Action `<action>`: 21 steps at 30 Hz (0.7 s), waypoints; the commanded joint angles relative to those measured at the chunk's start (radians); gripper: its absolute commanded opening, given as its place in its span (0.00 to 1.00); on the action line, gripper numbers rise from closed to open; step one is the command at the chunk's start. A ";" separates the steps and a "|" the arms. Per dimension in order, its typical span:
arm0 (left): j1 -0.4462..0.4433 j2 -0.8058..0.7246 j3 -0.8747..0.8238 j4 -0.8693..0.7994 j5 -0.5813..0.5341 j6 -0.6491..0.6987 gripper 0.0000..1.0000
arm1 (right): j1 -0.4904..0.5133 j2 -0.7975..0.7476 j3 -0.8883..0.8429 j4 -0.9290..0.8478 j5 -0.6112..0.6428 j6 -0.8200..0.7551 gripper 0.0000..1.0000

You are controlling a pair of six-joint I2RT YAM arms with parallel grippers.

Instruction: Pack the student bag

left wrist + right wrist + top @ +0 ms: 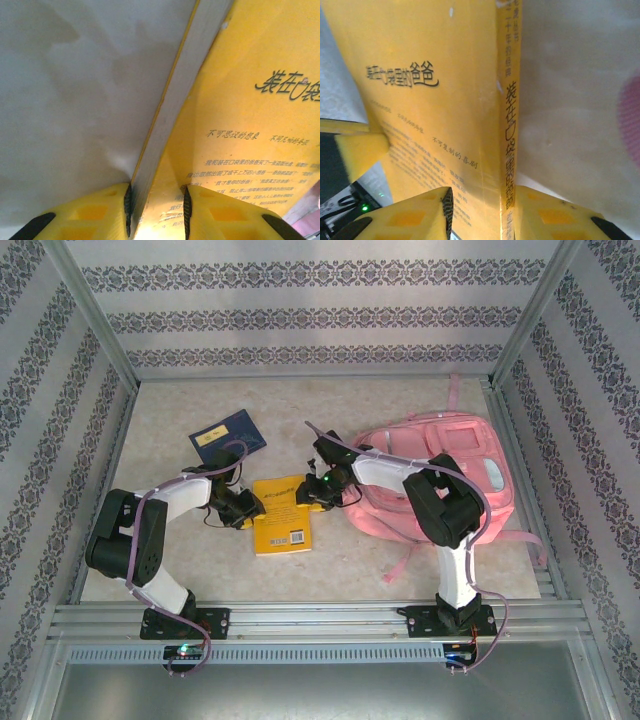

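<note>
At centre of the surface [350, 560], a yellow book [283, 525] lies between the two arms, back cover and barcode upward, one hand at each side of it. Left hand [248, 508] meets the book's left edge; right hand [312, 490] meets its upper right corner.

Left wrist view: left hand [157, 210] pinches the book [250, 100], with one yellow finger against the white page edge and the other on the printed cover, so the page block is wedged between the pads. Pale surface [65, 100] lies beside the book.

Right wrist view: right hand [482, 215] straddles the book [435, 100] at its spine, one finger on the cover side and the other just past the spine lettering. Whether the fingers press or merely bracket it cannot be told at this angle. A finger of the left hand [362, 147] touches the left edge of the cover.

Bag [455, 445] - pink, lying flat at the right of the surface, front pockets up, straps trailing toward the near edge - sits just beside the right hand, partly under the right arm. A blue book [228, 437] lies apart, behind the left hand.
</note>
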 commanded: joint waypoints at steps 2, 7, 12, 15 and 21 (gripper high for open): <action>-0.002 0.006 -0.018 0.024 0.027 0.027 0.32 | 0.029 -0.055 -0.016 0.136 -0.221 0.028 0.36; -0.002 -0.001 -0.018 0.010 0.027 0.041 0.32 | 0.025 -0.065 -0.035 0.182 -0.259 0.036 0.36; -0.002 -0.006 -0.025 0.004 0.033 0.044 0.31 | 0.023 -0.056 -0.039 0.177 -0.255 0.031 0.35; -0.001 -0.013 -0.027 -0.001 0.033 0.049 0.32 | 0.026 -0.040 -0.038 0.173 -0.232 0.038 0.35; -0.002 -0.025 -0.041 0.031 0.066 0.025 0.32 | 0.052 0.012 -0.004 0.203 -0.209 0.069 0.35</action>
